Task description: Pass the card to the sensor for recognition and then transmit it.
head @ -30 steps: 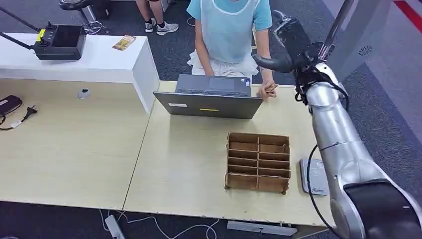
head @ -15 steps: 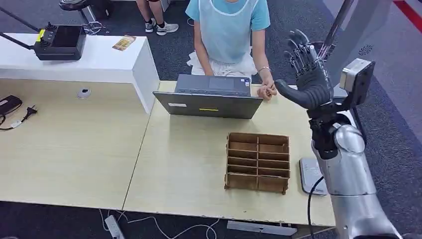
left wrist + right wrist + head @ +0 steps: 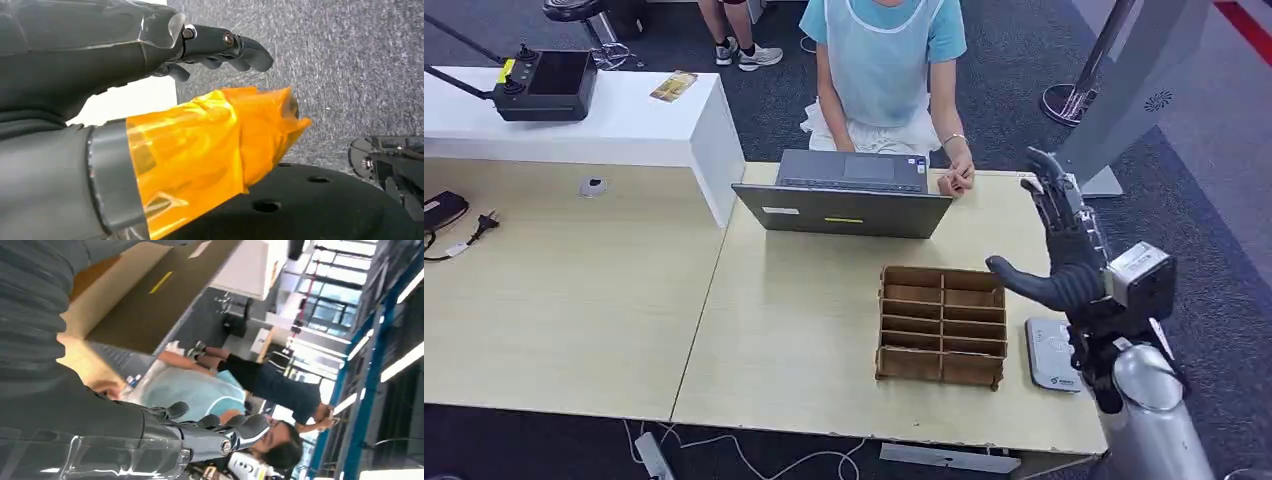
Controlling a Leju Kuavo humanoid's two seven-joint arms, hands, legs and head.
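The right hand [image 3: 1064, 255] is hanging empty, fingers spread, above the table's [image 3: 804, 330] right end. Beneath it the sensor [image 3: 1051, 354] is lying uncovered. The wooden rack [image 3: 942, 325] is standing just beside the sensor, walling that side. Farther back, the laptop [image 3: 844, 195] and a person's hand [image 3: 956, 182] are blocking the far edge.

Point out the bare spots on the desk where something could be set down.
Widest: the desk left of the wooden divider box, in front of the laptop. Also bare between laptop and box. Crowded at right: card reader under the right hand.
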